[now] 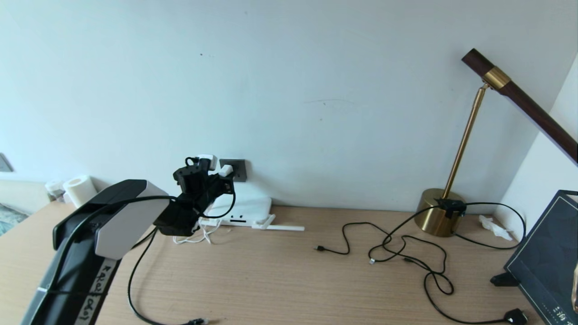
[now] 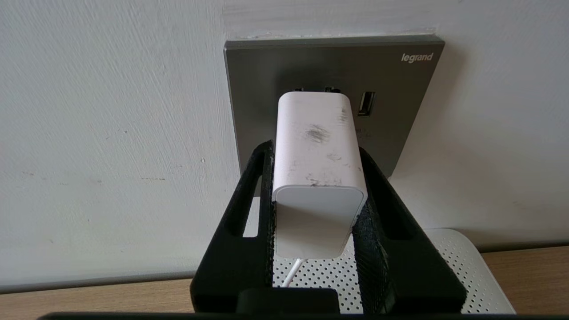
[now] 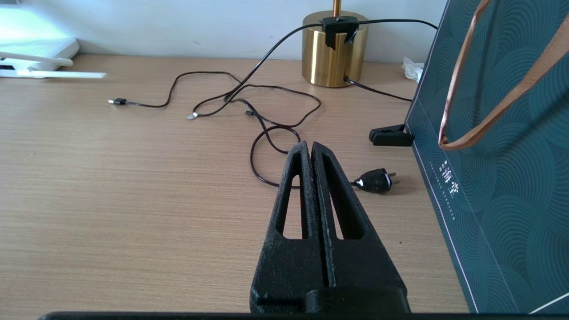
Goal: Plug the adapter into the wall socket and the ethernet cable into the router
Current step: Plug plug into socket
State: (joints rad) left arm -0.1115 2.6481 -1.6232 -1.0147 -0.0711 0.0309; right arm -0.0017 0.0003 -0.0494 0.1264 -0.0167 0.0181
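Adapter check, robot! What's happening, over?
Left gripper clamped on adapter, its nose at the wall socket. Right gripper shut, empty, over desk. Ethernet cable loose on desk. Nothing blocking.

Desk (image 1: 280, 280) centre as dial: socket (image 1: 239, 168) on wall at 11 o'clock, adapter (image 1: 226, 170) against it, router (image 1: 246, 212) directly beneath. Lamp (image 1: 440, 219) at 2. Ethernet cable (image 1: 135, 298) at 8.

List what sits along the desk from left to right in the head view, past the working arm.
White paper roll → left gripper holding the white cube adapter → flat white router → thin black cables → brass lamp base → dark teal patterned bag.
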